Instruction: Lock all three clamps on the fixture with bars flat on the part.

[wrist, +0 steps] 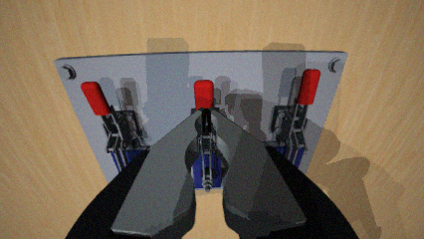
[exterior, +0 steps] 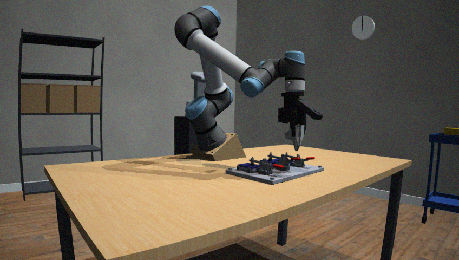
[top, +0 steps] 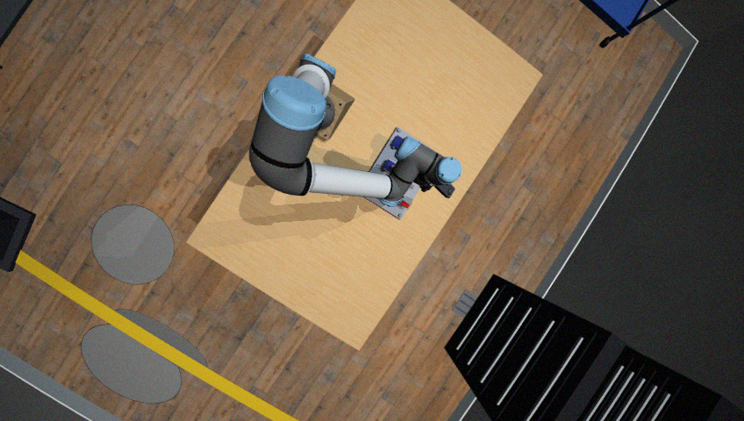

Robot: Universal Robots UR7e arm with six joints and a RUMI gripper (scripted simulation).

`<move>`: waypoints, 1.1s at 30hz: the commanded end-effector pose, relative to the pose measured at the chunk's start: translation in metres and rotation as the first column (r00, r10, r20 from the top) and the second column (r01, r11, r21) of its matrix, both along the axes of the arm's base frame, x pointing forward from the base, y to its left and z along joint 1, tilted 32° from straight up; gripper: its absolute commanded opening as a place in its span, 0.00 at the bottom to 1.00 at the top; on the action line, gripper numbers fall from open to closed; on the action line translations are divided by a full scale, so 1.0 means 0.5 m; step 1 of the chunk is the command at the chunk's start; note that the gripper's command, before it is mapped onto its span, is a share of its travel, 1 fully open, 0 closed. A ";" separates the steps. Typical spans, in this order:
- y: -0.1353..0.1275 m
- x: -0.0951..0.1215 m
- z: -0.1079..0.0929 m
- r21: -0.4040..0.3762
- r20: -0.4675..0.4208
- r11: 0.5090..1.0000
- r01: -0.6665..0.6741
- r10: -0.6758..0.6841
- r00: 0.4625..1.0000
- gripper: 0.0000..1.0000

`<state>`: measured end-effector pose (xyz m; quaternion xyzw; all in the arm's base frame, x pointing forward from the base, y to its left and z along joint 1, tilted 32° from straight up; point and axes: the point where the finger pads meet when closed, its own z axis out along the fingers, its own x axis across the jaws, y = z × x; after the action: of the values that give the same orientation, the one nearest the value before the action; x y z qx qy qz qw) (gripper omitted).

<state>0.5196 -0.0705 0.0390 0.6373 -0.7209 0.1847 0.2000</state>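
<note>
The grey fixture plate (wrist: pixel 199 105) lies on the wooden table and carries three toggle clamps side by side. Their red handles show in the wrist view at the left (wrist: pixel 96 98), the middle (wrist: pixel 203 94) and the right (wrist: pixel 309 86). Blue parts (wrist: pixel 205 169) sit under the clamp bars. In the side view the fixture (exterior: pixel 274 169) has its handles (exterior: pixel 295 158) lying low, near flat; I cannot tell whether they are locked. My gripper (exterior: pixel 296 145) is shut and empty. It hangs a short way above the plate, over the middle clamp, with its tips (wrist: pixel 204 117) touching nothing.
The arm's wooden base wedge (exterior: pixel 222 148) stands behind the fixture. From above, the forearm and wrist (top: pixel 418 167) hide most of the plate. A shelf with boxes (exterior: pixel 59 98), a blue cart (exterior: pixel 443 174) and a black cabinet (top: pixel 553 354) stand off the table.
</note>
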 end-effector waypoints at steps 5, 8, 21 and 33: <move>-0.010 -0.002 -0.022 0.001 -0.011 1.000 0.004 -0.004 1.000 0.00; -0.010 -0.002 -0.022 0.001 -0.011 1.000 0.004 -0.004 1.000 0.00; -0.011 -0.003 -0.024 0.001 -0.011 1.000 0.004 -0.004 1.000 0.00; -0.011 0.000 -0.022 0.001 -0.007 1.000 0.003 -0.003 1.000 0.00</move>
<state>0.5190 -0.0752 0.0289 0.6369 -0.7212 0.1816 0.2029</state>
